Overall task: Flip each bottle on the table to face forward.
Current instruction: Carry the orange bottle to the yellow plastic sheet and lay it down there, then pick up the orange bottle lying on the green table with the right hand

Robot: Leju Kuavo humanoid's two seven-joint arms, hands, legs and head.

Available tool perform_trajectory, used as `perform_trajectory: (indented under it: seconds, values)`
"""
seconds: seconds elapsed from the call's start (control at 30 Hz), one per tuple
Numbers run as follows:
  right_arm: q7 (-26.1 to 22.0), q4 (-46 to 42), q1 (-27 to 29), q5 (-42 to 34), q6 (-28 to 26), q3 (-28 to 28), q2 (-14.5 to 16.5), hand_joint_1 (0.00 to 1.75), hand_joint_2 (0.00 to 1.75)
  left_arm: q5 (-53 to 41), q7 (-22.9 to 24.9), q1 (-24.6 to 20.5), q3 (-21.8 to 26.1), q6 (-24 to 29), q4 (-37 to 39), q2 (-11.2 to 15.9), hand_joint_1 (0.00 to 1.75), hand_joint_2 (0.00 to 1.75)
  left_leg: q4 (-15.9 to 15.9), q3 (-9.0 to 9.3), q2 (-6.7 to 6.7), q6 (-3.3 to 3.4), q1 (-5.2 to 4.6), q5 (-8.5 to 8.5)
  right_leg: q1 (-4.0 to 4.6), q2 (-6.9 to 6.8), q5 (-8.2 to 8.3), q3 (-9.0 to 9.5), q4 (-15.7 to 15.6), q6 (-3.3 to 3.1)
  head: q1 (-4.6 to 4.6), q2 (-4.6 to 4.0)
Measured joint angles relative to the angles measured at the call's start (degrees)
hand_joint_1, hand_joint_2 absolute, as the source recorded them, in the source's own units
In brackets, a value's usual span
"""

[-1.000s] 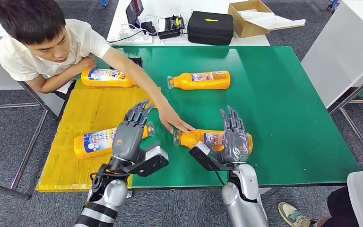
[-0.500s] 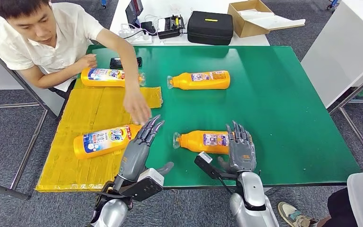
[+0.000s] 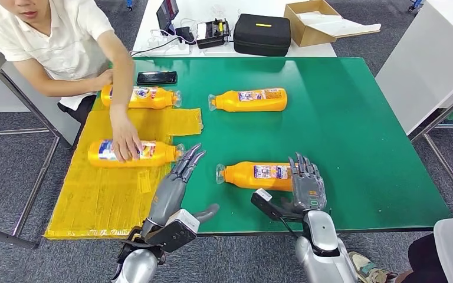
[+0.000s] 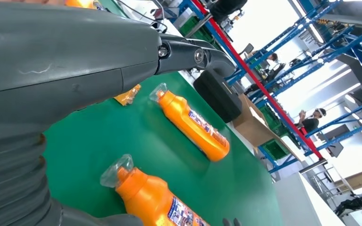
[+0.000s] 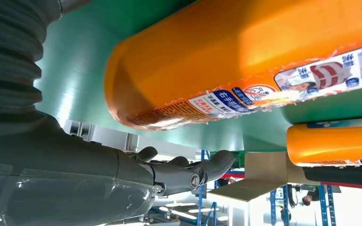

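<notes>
- A person (image 3: 53,41) in a white shirt leans in at the far left of the green surface (image 3: 354,130), one hand (image 3: 125,141) pressed on the near-left bottle (image 3: 133,153).
- The near-left bottle lies on its side on the yellow cardboard sheet (image 3: 106,194), cap toward the middle of the surface, blue-and-white label up.
- The far-left bottle (image 3: 138,96) lies on its side at the far edge of the cardboard, cap toward the middle, just beside a black phone (image 3: 156,77).
- The left hand (image 3: 174,186) hovers over the cardboard's near corner and the green surface, fingers straight and spread, holding nothing; its fingertips are near the cap of the near-left bottle but apart from it.
- The far-middle bottle (image 3: 249,99) lies on its side on the green, cap pointing left, label up.
- The near-middle bottle (image 3: 253,175) lies on its side in front of the robot, cap pointing left.
- The right hand (image 3: 307,186) is at the base end of the near-middle bottle, fingers extended and apart, gripping nothing; whether it touches the bottle I cannot tell.
- Behind the surface sit a black case (image 3: 262,34) and an open cardboard box (image 3: 315,20).
</notes>
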Motion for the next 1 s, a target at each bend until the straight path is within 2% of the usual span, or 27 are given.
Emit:
perform_trajectory:
  seconds: [0.57, 0.6, 0.7, 0.73, 0.87, 1.0]
  values:
    - [0.2, 8.1, -6.6, -0.3, 1.0, -0.1, -0.7, 0.00, 1.75, 1.1, 1.8, -0.9, -2.3, -2.0, 1.3, 0.1, 0.00, 1.75, 0.0, 0.00, 0.00, 0.00, 0.00, 0.01, 0.00, 0.00, 0.00, -0.01, 0.0, 0.00, -0.01, 0.00]
    - [0.2, 8.7, -6.9, -0.7, 1.4, -0.1, -0.7, 0.14, 1.75, 1.2, 1.9, -0.9, -2.3, -2.0, 1.4, 0.1, 0.00, 1.75, 0.0, 0.00, 0.01, 0.00, 0.00, 0.01, 0.00, 0.00, 0.00, -0.01, 0.0, 0.00, -0.01, 0.00]
    - [-0.2, 11.1, -8.2, -2.2, 3.0, -0.2, -0.7, 1.32, 1.75, 1.5, 2.3, -1.0, -2.3, -2.3, 1.7, 0.1, 0.00, 1.75, 0.0, 0.03, 0.03, 0.00, 0.00, 0.00, 0.00, 0.02, 0.00, -0.01, 0.0, 0.00, -0.01, 0.00]
    - [-0.4, 12.0, -8.6, -2.7, 3.7, -0.2, -0.7, 1.57, 1.75, 1.5, 2.4, -1.0, -2.3, -2.5, 1.7, 0.1, 0.00, 1.75, 0.0, 0.04, 0.04, 0.00, 0.00, 0.00, 0.00, 0.02, 0.00, 0.00, 0.0, 0.00, -0.01, 0.00]
    - [-1.2, 15.3, -10.5, -4.1, 5.1, -0.3, -1.2, 1.74, 1.75, 1.7, 2.9, -1.0, -2.3, -3.1, 1.9, 0.1, 0.00, 1.75, 0.0, 0.17, 0.05, 0.00, 0.00, 0.00, 0.00, 0.02, 0.00, 0.08, 0.0, 0.00, -0.01, 0.00]
    - [-1.4, 17.6, -12.1, -4.7, 5.8, -0.3, -1.7, 1.75, 1.75, 1.9, 3.0, -1.1, -2.3, -3.3, 2.0, 0.2, 0.00, 1.75, 0.0, 0.35, 0.04, 0.00, 0.00, 0.00, 0.00, 0.02, 0.00, 0.26, 0.0, 0.00, -0.01, 0.00]
